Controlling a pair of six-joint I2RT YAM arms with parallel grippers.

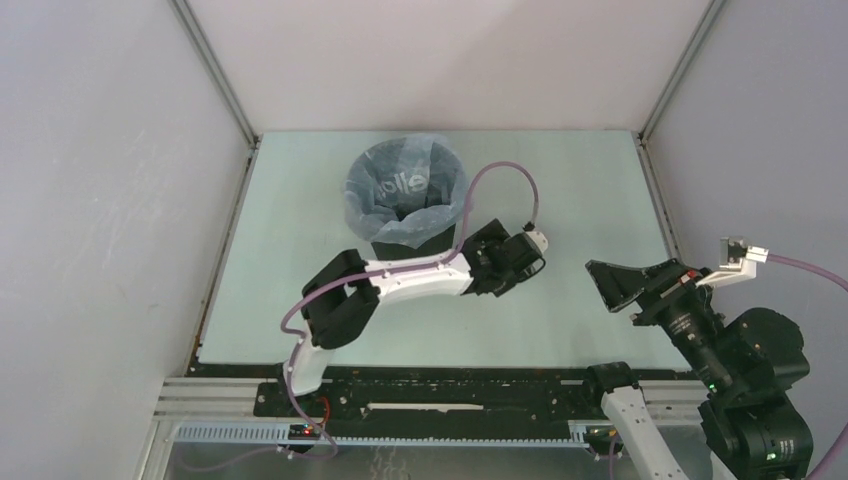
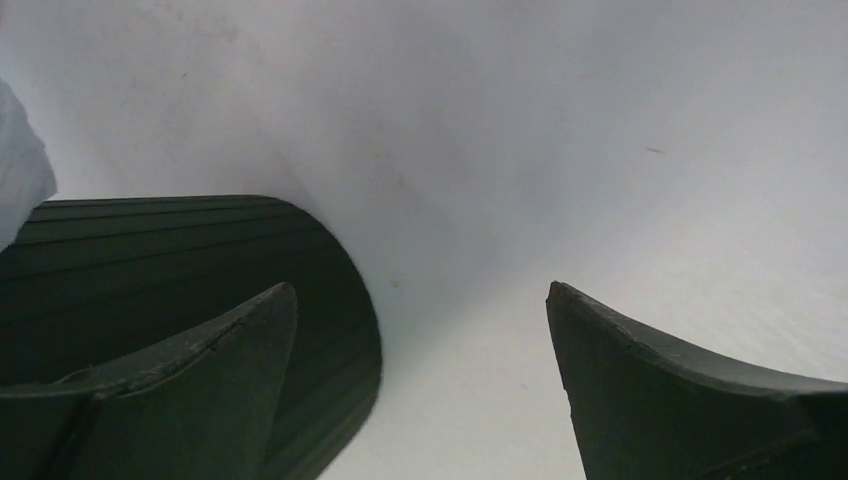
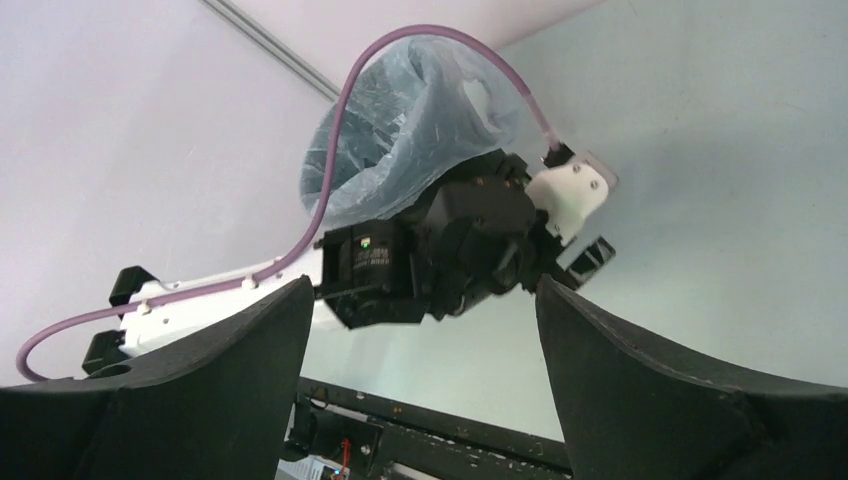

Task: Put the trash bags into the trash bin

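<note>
The black trash bin (image 1: 418, 240) stands at the table's back middle. The pale grey-blue trash bag (image 1: 400, 185) sits in its mouth, its edge folded out over the rim, white lettering showing. My left gripper (image 1: 500, 258) is low beside the bin's right front; its fingers are hidden under the wrist in the top view. In the left wrist view it (image 2: 421, 287) is open and empty, with the bin's ribbed wall (image 2: 150, 260) on the left and a bag edge (image 2: 15, 180) above. My right gripper (image 1: 612, 285) is open and empty, apart to the right. It (image 3: 420, 285) faces the left arm and the bag (image 3: 420, 120).
White enclosure walls with aluminium corner posts (image 1: 215, 75) close the table on three sides. A black rail (image 1: 450, 385) runs along the near edge. The left arm's purple cable (image 1: 500, 170) loops beside the bin's right rim.
</note>
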